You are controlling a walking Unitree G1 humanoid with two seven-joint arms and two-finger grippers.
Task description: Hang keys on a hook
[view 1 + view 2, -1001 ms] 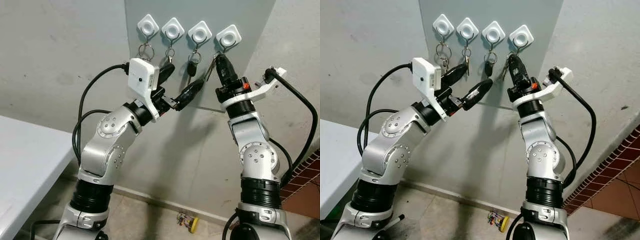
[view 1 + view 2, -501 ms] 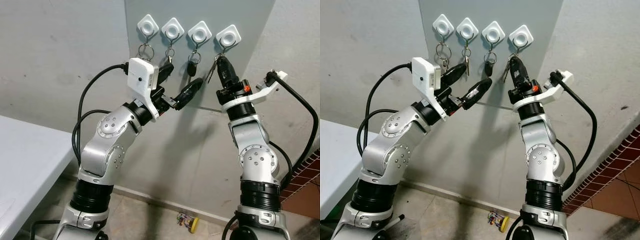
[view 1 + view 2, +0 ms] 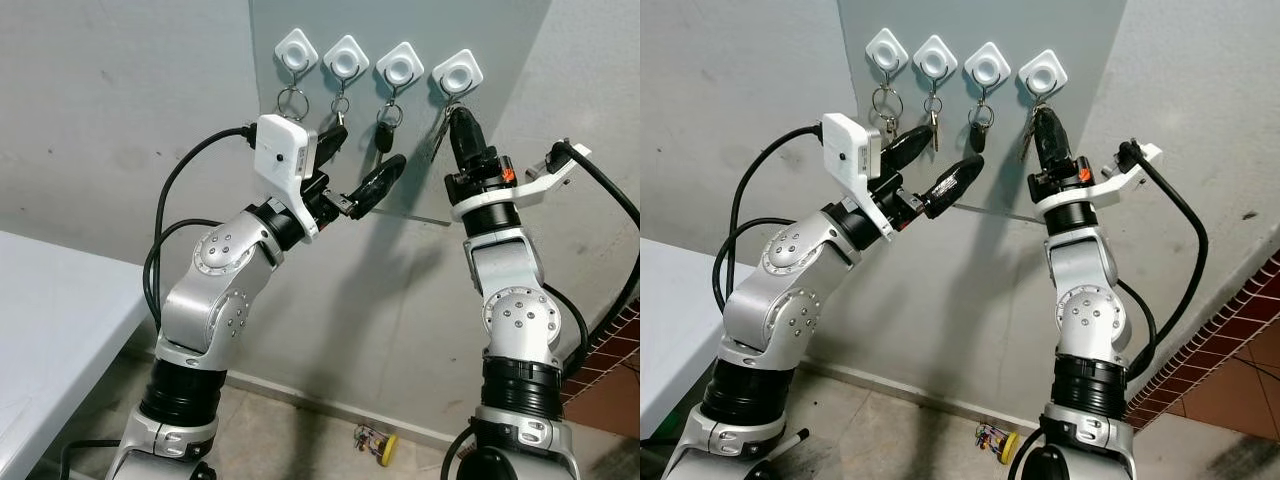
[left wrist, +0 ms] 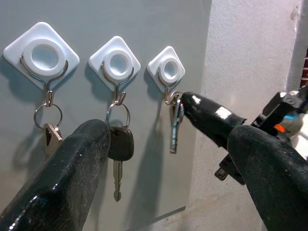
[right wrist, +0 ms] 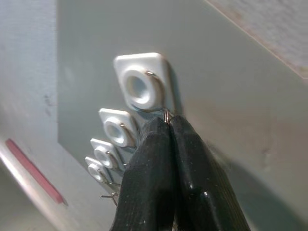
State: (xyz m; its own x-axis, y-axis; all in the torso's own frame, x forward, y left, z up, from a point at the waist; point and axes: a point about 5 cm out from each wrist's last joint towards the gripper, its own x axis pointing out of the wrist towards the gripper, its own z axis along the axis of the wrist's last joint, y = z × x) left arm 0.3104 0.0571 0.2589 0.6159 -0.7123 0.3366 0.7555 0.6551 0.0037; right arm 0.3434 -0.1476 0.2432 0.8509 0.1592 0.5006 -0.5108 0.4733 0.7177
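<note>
The keys (image 3: 441, 128) hang just under the rightmost hook (image 3: 457, 72) on the grey board (image 3: 500, 40), with the right gripper (image 3: 461, 118) raised straight up against them, probably to seat the ring on the wire. The left gripper (image 3: 362, 165) waits beside, fingers spread wide and holding nothing, likely so its camera can watch. Three other hooks already carry keys.

From the left wrist, the key blade (image 4: 174, 129) dangles at the hook wire (image 4: 168, 95), pinched by the right gripper's tip, a contact the head views leave unclear.

From the right wrist, the fingers (image 5: 149, 159) are pressed together on a thin ring (image 5: 166, 114) touching the hook's lower wire.
</note>
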